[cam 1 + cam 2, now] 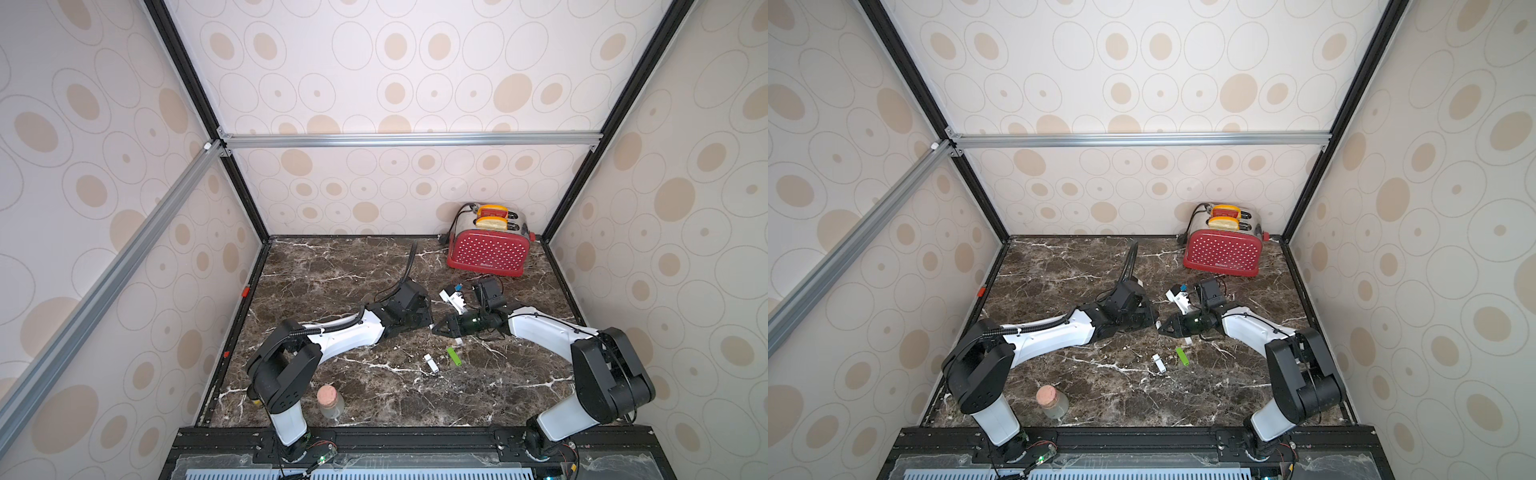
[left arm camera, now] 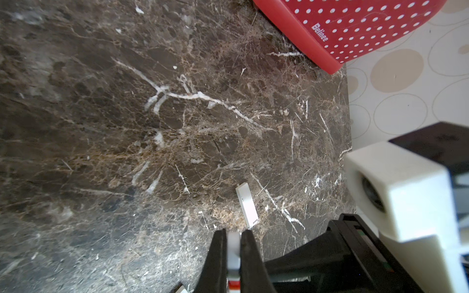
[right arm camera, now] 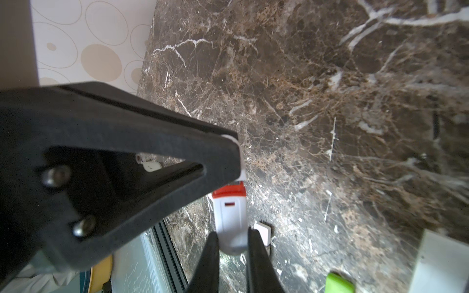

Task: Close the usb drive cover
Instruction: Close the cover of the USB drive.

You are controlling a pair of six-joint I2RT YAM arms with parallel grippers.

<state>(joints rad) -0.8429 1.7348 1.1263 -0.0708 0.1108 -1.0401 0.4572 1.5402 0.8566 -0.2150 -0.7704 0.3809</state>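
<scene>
The usb drive [image 3: 229,210], white with an orange band, is clamped in our right end effector [image 3: 232,230]. Its cover [image 2: 233,251] is pinched in our left end effector [image 2: 233,232], tip to tip with the right one; whether the cover is fully seated we cannot tell. Near the right end effector a white stick [image 1: 431,363] and a green stick [image 1: 454,356] lie on the bench [image 1: 332,270].

The usb drive [image 3: 229,220], a white body with an orange band at its front, is held above the middle of the bench [image 3: 330,126], its rear pinched in the right claw [image 3: 232,232], while its white cover [image 2: 233,250], up against that band, sits pinched in the left claw [image 2: 233,232].
</scene>
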